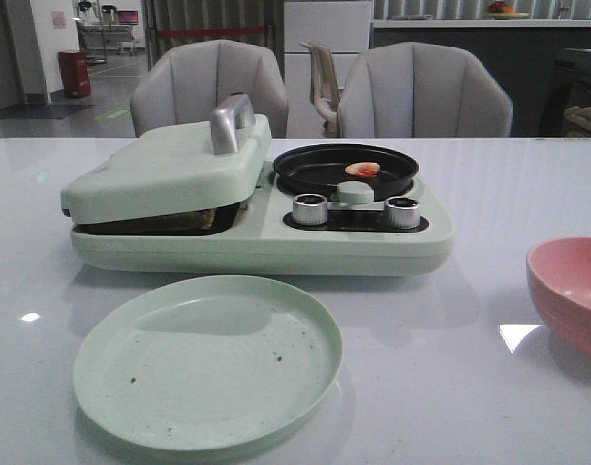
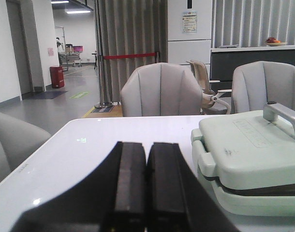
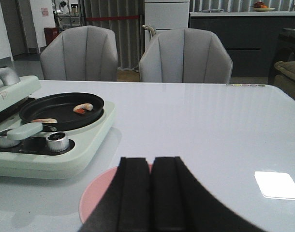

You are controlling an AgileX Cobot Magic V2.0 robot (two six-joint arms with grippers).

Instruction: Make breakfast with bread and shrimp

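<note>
The shrimp (image 1: 362, 170), a small cream and orange-red curl, lies in the black round pan (image 1: 320, 174) of the pale green breakfast maker (image 1: 276, 247). It also shows in the right wrist view (image 3: 83, 108). The maker's lid (image 1: 165, 170) is down over the press. A brown-edged strip of bread (image 1: 191, 220) shows in the gap under it. My left gripper (image 2: 146, 147) is shut and empty, over the table beside the lid (image 2: 254, 145). My right gripper (image 3: 152, 162) is shut and empty, above the pink bowl (image 3: 96, 193). Neither gripper shows in the front view.
A pale green plate (image 1: 207, 360) lies in front of the maker. The pink bowl (image 1: 570, 291) stands at the right edge. A pale green knob (image 1: 355, 193) and two silver dials (image 1: 310, 208) sit in front of the pan. Grey chairs stand behind the table.
</note>
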